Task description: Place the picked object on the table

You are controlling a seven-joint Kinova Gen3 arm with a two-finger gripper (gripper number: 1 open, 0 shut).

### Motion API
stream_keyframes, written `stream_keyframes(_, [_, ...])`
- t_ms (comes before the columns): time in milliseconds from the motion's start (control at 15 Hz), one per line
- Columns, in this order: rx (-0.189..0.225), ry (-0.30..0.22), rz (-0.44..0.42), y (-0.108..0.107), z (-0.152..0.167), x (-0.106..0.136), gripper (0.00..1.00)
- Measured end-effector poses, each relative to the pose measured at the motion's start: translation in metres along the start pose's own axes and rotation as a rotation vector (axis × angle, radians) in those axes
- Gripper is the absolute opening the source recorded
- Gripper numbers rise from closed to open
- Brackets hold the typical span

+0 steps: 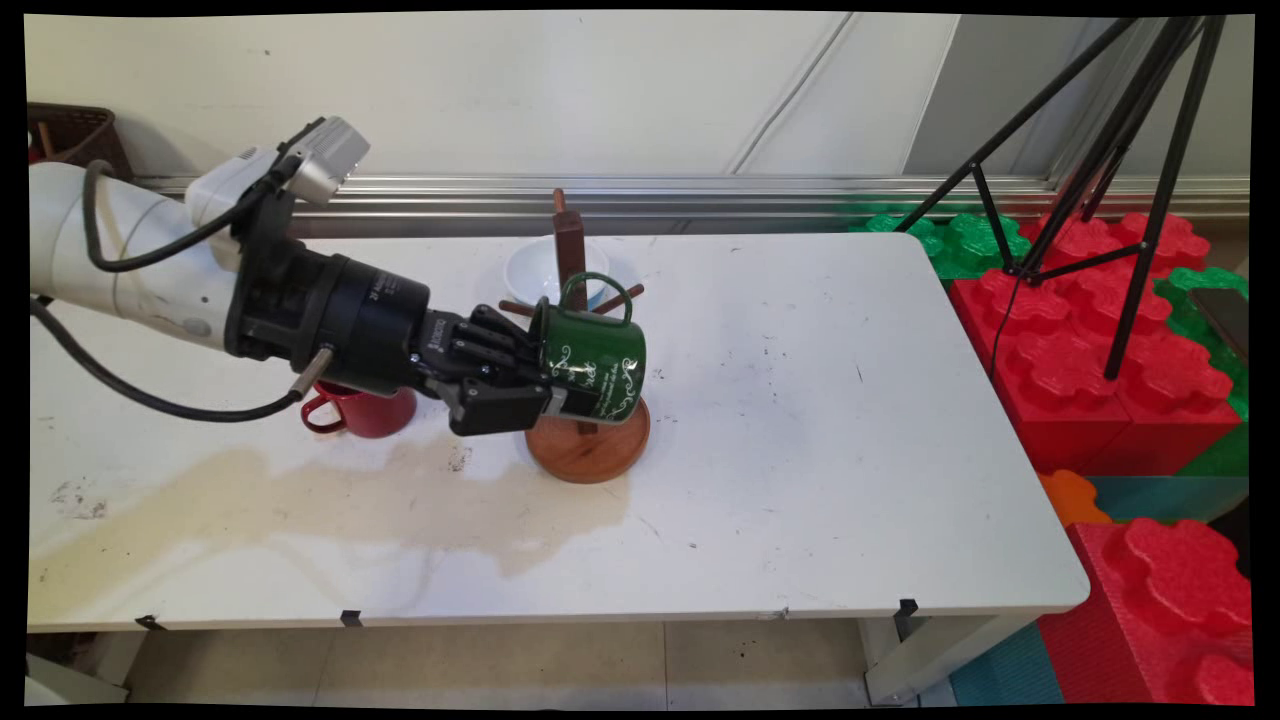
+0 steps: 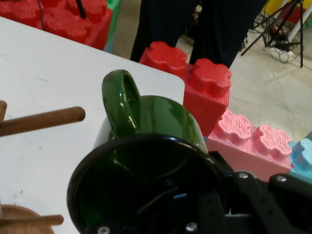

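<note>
A green mug [image 1: 592, 362] with white scrollwork is held on its side above the table, its mouth turned toward the gripper [image 1: 545, 385] and its handle uppermost. The gripper is clamped on the mug's rim: in the hand view one finger is seen reaching inside the mug [image 2: 146, 165] while the black linkage lies outside its wall. The mug is carried just in front of a wooden mug tree [image 1: 580, 400], over its round base, and the handle's loop lies close by the upright post and one of the pegs [image 2: 41, 121]. Whether the handle is still threaded on a peg cannot be told; in the hand view the peg at nine o'clock of the handle appears apart from it. The mug is being lifted off the rack, and is not seen released.

At nine o'clock of the tree's base, a red mug [image 1: 365, 410] stands on the white table [image 1: 800, 420], partly hidden under the wrist. At twelve o'clock, behind the post, a white bowl [image 1: 540, 270] is set. The arm's shadow [image 1: 330, 500] is cast across the table at seven o'clock. Red and green foam blocks [image 1: 1090, 350] and a black tripod [image 1: 1100, 150] are seen at three o'clock, off the table.
</note>
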Motion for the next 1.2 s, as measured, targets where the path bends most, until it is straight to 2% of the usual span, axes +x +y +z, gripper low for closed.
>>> stream_keyframes(333, [-0.012, -0.047, 0.020, 0.002, -0.007, -0.001, 0.00])
stream_keyframes(733, [-0.047, -0.151, 0.086, 0.001, -0.031, -0.006, 0.00])
stream_keyframes(1200, [-0.060, -0.234, 0.141, -0.006, -0.056, -0.012, 0.00])
